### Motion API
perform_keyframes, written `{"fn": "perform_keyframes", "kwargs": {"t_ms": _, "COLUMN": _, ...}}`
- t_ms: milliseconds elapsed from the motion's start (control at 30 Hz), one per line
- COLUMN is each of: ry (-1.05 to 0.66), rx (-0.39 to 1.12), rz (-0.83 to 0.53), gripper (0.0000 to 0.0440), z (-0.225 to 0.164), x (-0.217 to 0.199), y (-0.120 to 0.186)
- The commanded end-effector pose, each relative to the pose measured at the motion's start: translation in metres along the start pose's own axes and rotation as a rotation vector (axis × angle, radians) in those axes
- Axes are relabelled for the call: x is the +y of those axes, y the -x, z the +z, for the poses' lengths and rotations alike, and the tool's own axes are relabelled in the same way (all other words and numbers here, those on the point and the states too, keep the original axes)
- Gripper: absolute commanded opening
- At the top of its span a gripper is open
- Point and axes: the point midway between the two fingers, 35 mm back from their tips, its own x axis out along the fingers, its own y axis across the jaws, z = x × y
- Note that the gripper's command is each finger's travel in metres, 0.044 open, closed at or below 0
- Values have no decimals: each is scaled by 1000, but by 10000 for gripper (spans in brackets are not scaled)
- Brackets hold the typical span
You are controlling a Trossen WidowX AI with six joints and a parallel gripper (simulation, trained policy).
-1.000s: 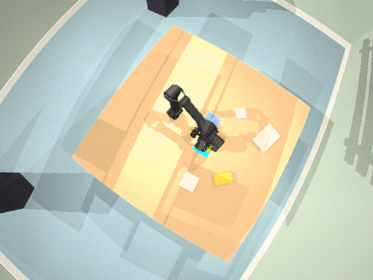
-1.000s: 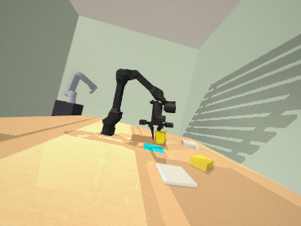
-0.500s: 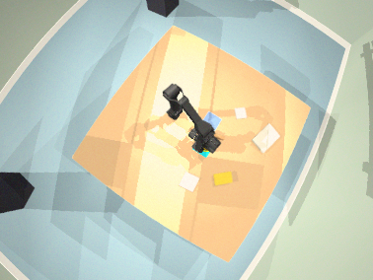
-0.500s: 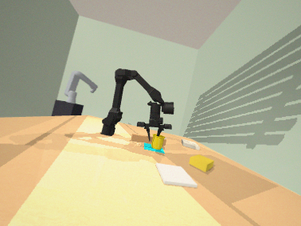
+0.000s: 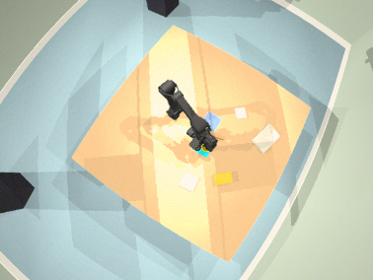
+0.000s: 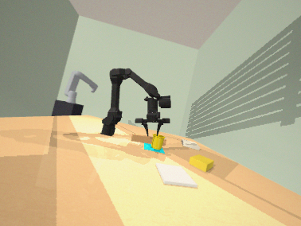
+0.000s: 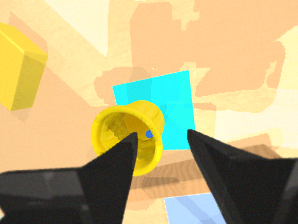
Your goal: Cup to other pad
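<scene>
Cup (image 5: 203,149) (image 6: 158,142) (image 7: 156,117) stands on cyan pad (image 5: 203,154) (image 6: 148,147) (image 7: 176,107), tool (image 5: 207,146) (image 6: 153,135) (image 7: 162,135) near its rim, fingers apart

cup (image 6: 158,142) (image 7: 154,117): lower, from beyond the cyan pad to over it | gripper (image 5: 209,143) (image 6: 153,135) (image 7: 162,135): down with cup, then raised slightly | light on table (image 5: 185,217) (image 6: 119,179): bright bands and shadows shifted
</scene>
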Motion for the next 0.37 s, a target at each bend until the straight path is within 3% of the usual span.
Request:
{"fn": "perform_keyframes", "kwargs": {"t_ms": 0, "ry": -12, "rx": 6, "rz": 28, "gripper": 243, "z": 1, "x": 0, "y": 10}}
{"fn": "perform_keyframes", "kwargs": {"t_ms": 200, "ry": -34, "rx": 4, "rz": 70, "gripper": 265, "z": 6, "x": 2, "y": 29}}
{"fn": "perform_keyframes", "kwargs": {"t_ms": 333, "ry": -48, "rx": -3, "rz": 103, "gripper": 321, "z": 11, "x": 5, "y": 44}}
